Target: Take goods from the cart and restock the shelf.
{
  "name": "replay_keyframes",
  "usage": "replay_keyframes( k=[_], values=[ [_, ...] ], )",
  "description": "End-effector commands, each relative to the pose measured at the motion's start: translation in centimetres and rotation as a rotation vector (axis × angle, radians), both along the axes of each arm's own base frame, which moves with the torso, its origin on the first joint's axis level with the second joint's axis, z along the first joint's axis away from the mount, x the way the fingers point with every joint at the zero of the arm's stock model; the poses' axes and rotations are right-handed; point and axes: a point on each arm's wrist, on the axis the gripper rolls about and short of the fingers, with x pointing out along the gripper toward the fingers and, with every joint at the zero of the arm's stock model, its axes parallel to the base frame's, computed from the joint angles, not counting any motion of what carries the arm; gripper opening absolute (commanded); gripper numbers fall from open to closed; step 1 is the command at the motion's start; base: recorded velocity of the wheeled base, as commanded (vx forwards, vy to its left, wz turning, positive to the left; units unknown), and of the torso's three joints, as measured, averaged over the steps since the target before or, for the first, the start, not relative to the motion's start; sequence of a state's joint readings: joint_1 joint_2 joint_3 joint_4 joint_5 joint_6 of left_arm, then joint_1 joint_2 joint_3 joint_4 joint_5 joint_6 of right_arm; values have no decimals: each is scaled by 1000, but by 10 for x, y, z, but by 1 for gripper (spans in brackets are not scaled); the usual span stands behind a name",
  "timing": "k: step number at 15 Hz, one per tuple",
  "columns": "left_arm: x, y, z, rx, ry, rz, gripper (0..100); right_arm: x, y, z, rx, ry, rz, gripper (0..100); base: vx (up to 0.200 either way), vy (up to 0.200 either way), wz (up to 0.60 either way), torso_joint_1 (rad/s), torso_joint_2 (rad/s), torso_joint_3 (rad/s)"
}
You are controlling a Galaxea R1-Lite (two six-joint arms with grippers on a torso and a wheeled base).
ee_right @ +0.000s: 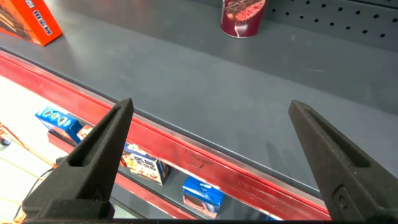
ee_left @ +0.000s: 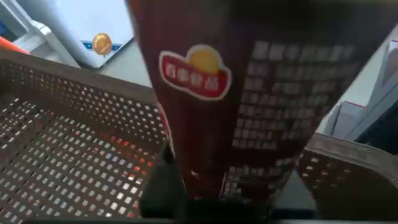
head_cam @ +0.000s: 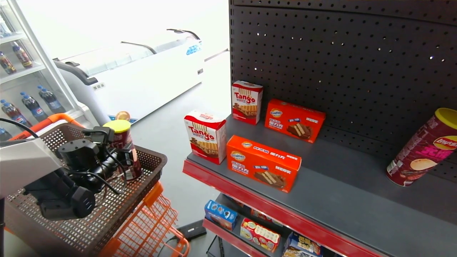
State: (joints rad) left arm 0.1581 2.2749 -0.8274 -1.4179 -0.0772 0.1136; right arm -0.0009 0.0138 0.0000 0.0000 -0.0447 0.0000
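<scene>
Grey floor [head_cam: 171, 132]; a white chest freezer [head_cam: 142, 75] beside a glass-fronted drinks cooler [head_cam: 25, 71]; bright light washes the far side.

A yellow-lidded can [head_cam: 124, 142] is held upright by the left gripper [head_cam: 126, 159] in the cart [head_cam: 151, 159]. On the shelf [head_cam: 342, 200], a front wafer box [head_cam: 205, 136] and front orange box [head_cam: 263, 163] are stood side by side, with a rear wafer box [head_cam: 246, 102] and rear orange box [head_cam: 294, 120] behind them. A second can [head_cam: 423, 150] is stood upright in front of the pegboard [head_cam: 357, 53], well apart to the right.
</scene>
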Motion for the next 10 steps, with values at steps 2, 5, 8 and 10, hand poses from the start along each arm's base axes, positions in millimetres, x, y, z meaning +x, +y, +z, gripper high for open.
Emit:
replay_keyframes(
  k=[2, 5, 8, 10],
  values=[
    [-5, -16, 19, 5, -38, -32, 0, 0, 0, 0, 0, 2, 0, 100, 0, 0, 0, 0, 0, 0],
    [-11, -18, 49, 18, -119, -39, 0, 0, 0, 0, 0, 2, 0, 100, 0, 0, 0, 0, 0, 0],
    [-27, -18, 72, 25, -169, -33, 0, 0, 0, 0, 0, 2, 0, 100, 0, 0, 0, 0, 0, 0],
    [-37, -18, 88, 28, -198, -35, 0, 0, 0, 0, 0, 2, 0, 100, 0, 0, 0, 0, 0, 0]
  ],
)
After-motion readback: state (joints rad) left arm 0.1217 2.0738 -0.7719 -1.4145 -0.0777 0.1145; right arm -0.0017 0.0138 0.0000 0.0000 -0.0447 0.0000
